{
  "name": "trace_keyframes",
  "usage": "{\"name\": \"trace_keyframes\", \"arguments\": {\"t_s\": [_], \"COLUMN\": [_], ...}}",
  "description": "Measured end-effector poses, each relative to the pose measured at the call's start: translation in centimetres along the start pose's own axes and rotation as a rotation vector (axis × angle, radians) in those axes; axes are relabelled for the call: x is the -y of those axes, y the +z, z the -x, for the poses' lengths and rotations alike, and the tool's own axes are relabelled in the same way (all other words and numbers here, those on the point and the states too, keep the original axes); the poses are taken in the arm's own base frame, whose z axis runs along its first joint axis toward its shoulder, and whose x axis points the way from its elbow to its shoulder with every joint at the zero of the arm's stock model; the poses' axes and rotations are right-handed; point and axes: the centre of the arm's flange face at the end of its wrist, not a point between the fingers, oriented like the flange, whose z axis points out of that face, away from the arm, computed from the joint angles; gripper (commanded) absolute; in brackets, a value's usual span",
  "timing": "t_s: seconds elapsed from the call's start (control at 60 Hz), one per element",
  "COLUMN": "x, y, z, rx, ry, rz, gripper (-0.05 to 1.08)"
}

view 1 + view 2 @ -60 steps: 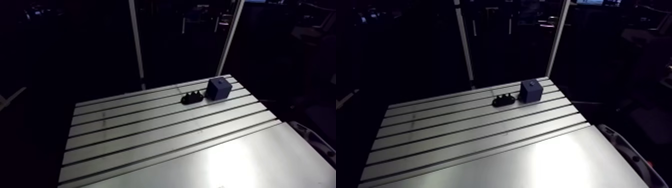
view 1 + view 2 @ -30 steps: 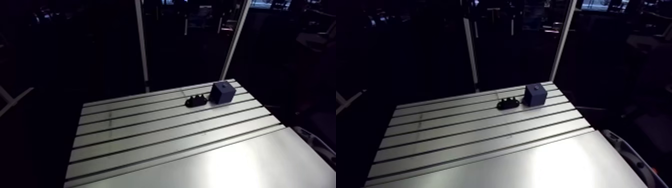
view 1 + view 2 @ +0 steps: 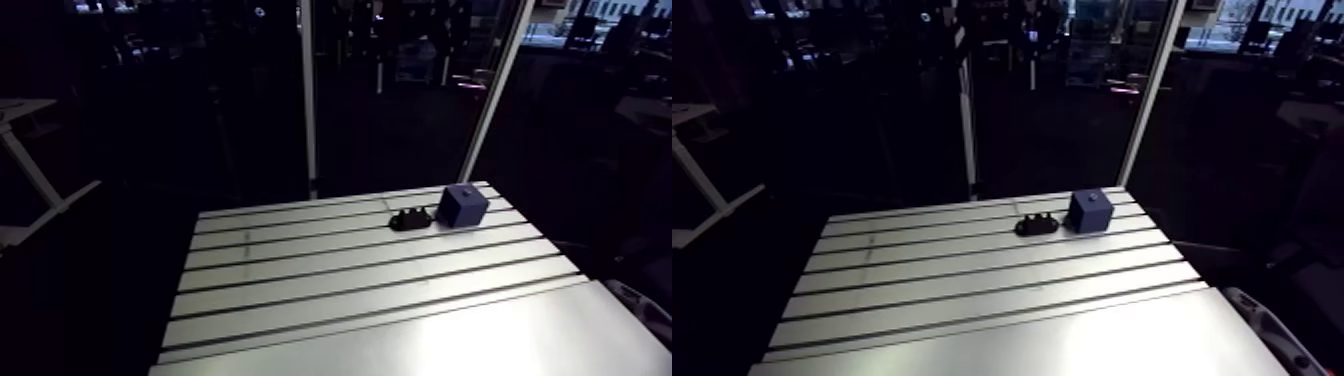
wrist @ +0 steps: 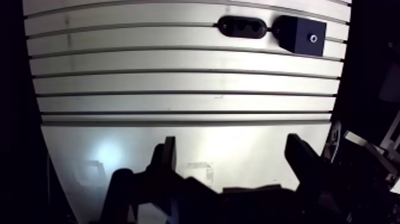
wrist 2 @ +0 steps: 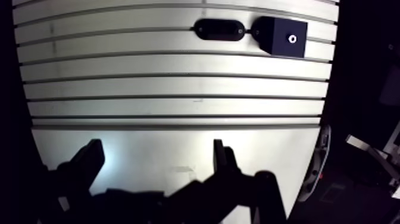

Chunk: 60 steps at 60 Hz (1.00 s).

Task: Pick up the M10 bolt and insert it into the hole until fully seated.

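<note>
on the arm view's left the slotted table [image 3: 300, 300] runs bare to its edge, with a dark drop beyond, so there is plenty of open room on that side. my gripper [image 4: 232, 143] hangs over the smooth near part, fingers [image 4: 168, 156] spread wide with nothing between them. well ahead, near the far edge, sits the black oval holder [image 4: 241, 26]. small studs rise from it, and i take the m10 bolt to be among them, though it is too small to pick out. i'd expect it to be stiff, smooth and dense, best taken by the head and kept upright. just beside the holder stands the dark blue block [image 4: 300, 34], its hole [image 4: 313, 39] facing up. past it the table's right edge comes close, leaving little margin.
</note>
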Motion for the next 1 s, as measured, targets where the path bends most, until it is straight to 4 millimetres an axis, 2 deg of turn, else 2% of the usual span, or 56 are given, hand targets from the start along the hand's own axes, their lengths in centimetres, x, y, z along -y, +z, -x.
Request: {"name": "trace_keyframes", "arguments": {"t_s": [0.583, 1.0], "x": [1.4, 1.4], "y": [0.4, 0.1], "z": [4.5, 5.1], "rx": [0.004, -0.010], "ry": [-0.014, 0.006], "rz": [-0.008, -0.012], "gripper": [0.01, 0.01]}}
